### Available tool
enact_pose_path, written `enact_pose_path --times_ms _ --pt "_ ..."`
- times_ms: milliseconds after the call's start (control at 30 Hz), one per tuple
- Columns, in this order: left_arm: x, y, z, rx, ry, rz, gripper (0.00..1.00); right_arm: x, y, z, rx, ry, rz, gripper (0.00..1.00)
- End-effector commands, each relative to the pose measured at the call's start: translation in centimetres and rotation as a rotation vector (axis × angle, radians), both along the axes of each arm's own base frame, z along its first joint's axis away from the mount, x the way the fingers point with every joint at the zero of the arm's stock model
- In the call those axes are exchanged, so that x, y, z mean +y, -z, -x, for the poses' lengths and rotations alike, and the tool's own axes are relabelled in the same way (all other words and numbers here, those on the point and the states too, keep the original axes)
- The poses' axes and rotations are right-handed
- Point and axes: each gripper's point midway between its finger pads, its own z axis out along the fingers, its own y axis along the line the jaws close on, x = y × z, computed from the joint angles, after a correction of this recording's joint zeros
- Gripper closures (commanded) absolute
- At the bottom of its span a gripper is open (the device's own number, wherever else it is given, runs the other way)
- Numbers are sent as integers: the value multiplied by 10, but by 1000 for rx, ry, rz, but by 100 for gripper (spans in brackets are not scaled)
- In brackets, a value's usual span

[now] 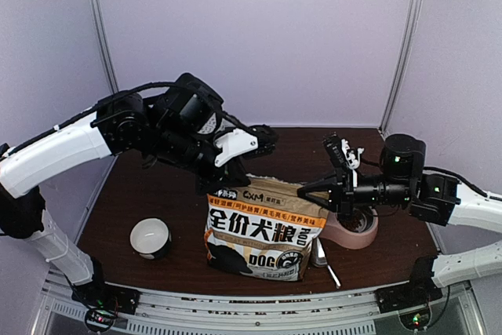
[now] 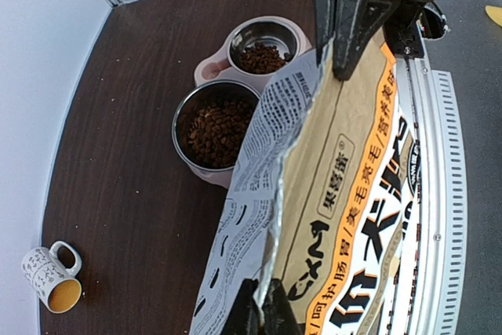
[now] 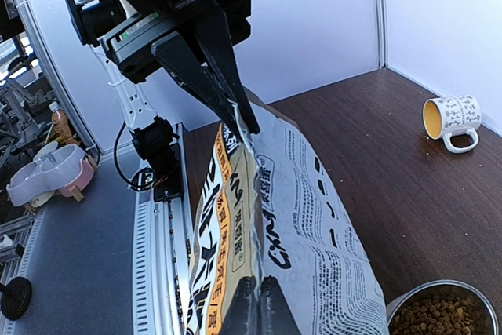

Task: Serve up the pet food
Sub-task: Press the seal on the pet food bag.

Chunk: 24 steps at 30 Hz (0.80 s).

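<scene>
Here the bag stands pinched by its top edge in both the left gripper and the right gripper, jaws clamped. Just under the right gripper, the pink double bowl holds the pet food: loose, light pellets that would roll, probably best poured by holding the floppy bag's corners.

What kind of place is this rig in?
Likely a lab test booth, not a home: plain white wall panels on metal posts, a dark table with a metal rail along its near edge. The dog food bag and pink bowl look like props.
</scene>
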Motion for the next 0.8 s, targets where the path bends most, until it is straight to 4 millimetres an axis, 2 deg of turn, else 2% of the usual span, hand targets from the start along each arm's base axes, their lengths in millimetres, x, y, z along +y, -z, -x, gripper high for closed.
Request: enact_pose_path --times_ms 0,33,67,167,200,233,267,433,500,600,633,667,767 --pt "55 -4 -39 -97 -192 -102 100 -12 -33 1 -67 24 -86 100" --pt "58 -4 -41 -102 -202 -107 100 -12 -33 1 -66 24 -86 100" --pt "60 -4 -42 -108 -211 -111 94 -12 -33 1 -67 24 -86 100" --pt "67 -5 -45 -115 -230 -115 87 -12 -33 1 -67 24 -86 100" --pt "69 -6 -46 -116 -233 -114 90 -12 -34 1 -67 25 -86 100" --pt "70 -6 -46 -116 -234 -113 98 -12 -34 1 -66 25 -85 100" --pt "71 -6 -46 -117 -235 -112 100 -12 -34 1 -66 26 -84 100" --pt "79 -8 -49 -123 -251 -110 100 -12 -34 1 -67 26 -85 100" --pt "85 -7 -53 -135 -276 -123 91 -12 -34 1 -68 26 -84 100" --pt "91 -6 -56 -138 -295 -130 89 -12 -36 1 -70 27 -87 100" --pt "92 -6 -57 -138 -298 -131 91 -12 -35 1 -70 27 -87 100" --pt "94 -6 -57 -139 -299 -131 100 -12 -36 1 -70 27 -87 100" --pt "97 -6 -57 -139 -298 -126 100 -13 -36 1 -71 28 -88 100"
